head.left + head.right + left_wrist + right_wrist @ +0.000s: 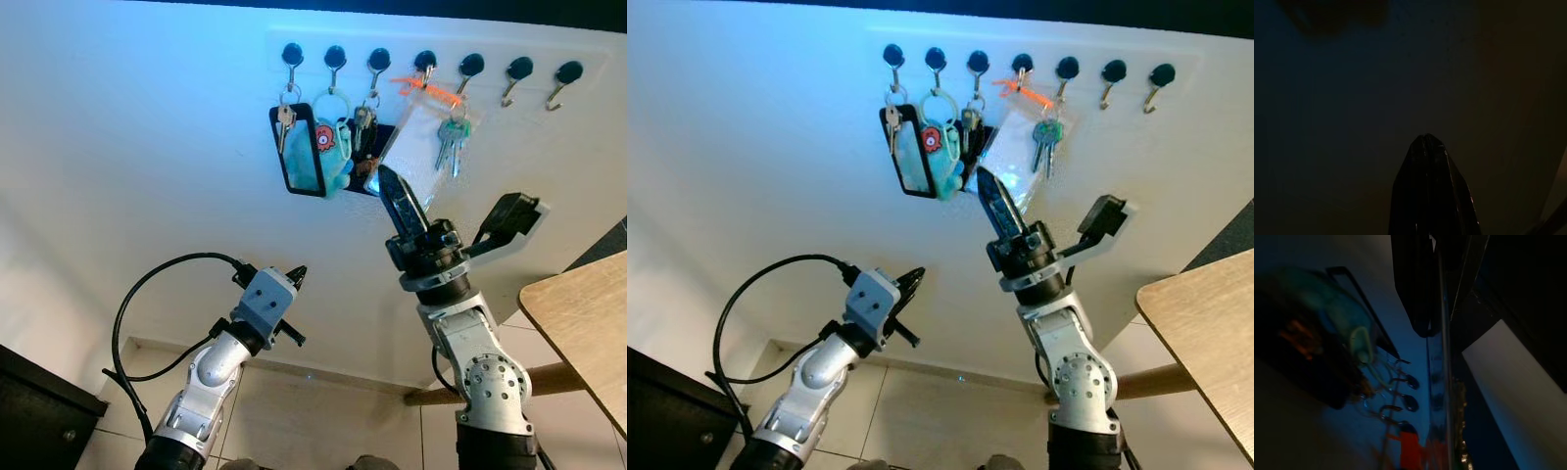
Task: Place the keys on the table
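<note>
In the left eye view, the left gripper (294, 275) is low and close to the camera, well away from the hooks, with its fingers together. The right gripper (397, 201) reaches up to the wall (137, 147). Its fingers look pressed on the bottom edge of a clear bag (416, 142) hanging from a hook (425, 61). Green keys (451, 137) hang beside the bag. A wooden table (583, 323) sits off to the right.

In the left wrist view, the fingers (1432, 191) meet in a point in the dark.

In the right wrist view, the black fingers (1418, 284) seem to pinch the thin bag edge (1442, 377), but it is dim.
</note>
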Robot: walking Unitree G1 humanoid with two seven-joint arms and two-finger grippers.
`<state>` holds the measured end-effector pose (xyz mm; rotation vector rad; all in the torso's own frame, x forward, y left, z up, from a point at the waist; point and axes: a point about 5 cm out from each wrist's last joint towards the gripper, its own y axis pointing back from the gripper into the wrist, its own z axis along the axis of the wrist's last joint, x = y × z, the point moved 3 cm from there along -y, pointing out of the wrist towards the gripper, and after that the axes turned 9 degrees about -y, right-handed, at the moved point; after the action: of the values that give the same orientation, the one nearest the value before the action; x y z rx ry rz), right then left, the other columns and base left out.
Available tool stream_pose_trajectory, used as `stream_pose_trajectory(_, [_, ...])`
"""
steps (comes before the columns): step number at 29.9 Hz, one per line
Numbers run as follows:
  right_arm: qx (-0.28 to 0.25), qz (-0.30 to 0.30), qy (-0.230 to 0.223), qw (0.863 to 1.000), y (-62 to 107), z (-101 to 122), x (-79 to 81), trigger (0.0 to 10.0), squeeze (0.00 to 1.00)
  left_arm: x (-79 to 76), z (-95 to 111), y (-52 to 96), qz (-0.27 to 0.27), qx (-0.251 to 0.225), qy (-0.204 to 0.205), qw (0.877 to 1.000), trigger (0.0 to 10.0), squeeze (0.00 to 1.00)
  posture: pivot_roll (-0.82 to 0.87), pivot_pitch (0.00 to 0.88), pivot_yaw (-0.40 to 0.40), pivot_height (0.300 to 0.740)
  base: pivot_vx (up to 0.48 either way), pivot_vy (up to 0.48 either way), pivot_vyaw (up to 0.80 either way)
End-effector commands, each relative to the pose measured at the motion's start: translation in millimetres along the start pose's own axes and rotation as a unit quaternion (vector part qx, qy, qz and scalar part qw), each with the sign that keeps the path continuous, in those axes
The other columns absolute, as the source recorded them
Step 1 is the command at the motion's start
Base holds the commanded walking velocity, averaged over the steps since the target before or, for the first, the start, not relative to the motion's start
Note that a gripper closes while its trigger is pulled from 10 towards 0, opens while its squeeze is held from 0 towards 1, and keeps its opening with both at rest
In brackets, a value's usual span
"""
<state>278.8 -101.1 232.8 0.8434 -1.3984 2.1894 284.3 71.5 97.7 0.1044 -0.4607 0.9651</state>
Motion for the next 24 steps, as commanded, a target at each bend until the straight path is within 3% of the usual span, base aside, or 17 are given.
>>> stream_pose_trajectory(1, [0.011,0.048,-0.005,0.999,-10.3,-3,18.7,10.0,0.0,-1.5,2,0.9,-0.002,-0.005,0.003,1.0,10.0,0.0,0.03,0.078,0.017,0.74,0.0,0.0,0.0])
stream_pose_trajectory(9, [0.038,0.075,-0.006,0.996,-19.3,-10,29.8,10.0,0.0,-1.4,1,1.0,-0.003,-0.004,0.002,1.0,10.0,0.0,0.03,0.078,0.016,0.74,0.0,0.0,0.0])
stream_pose_trajectory(13, [0.061,0.049,-0.005,0.997,-14.6,-20,19.2,10.0,0.0,-1.8,1,1.0,-0.004,-0.004,0.003,1.0,10.0,0.0,0.03,0.078,0.016,0.74,0.0,0.0,0.0])
stream_pose_trajectory(16, [0.093,-0.003,-0.002,0.996,-5.1,-35,-0.5,10.0,0.0,-2.6,1,0.9,-0.005,-0.004,0.003,1.0,10.0,0.0,0.03,0.078,0.016,0.74,0.0,0.0,0.0])
stream_pose_trajectory(20, [0.087,-0.011,-0.012,0.996,-3.0,-38,-3.2,10.0,0.0,-3.0,2,0.7,-0.005,-0.004,0.003,1.0,10.0,0.0,0.04,0.075,0.014,0.74,0.0,0.0,0.0])
stream_pose_trajectory(24, [0.05,0.008,-0.021,0.999,-13.9,-28,4.2,10.0,0.0,-3.0,2,0.9,-0.006,-0.005,0.003,1.0,10.0,0.0,0.03,0.073,0.017,0.74,0.0,0.0,0.0])
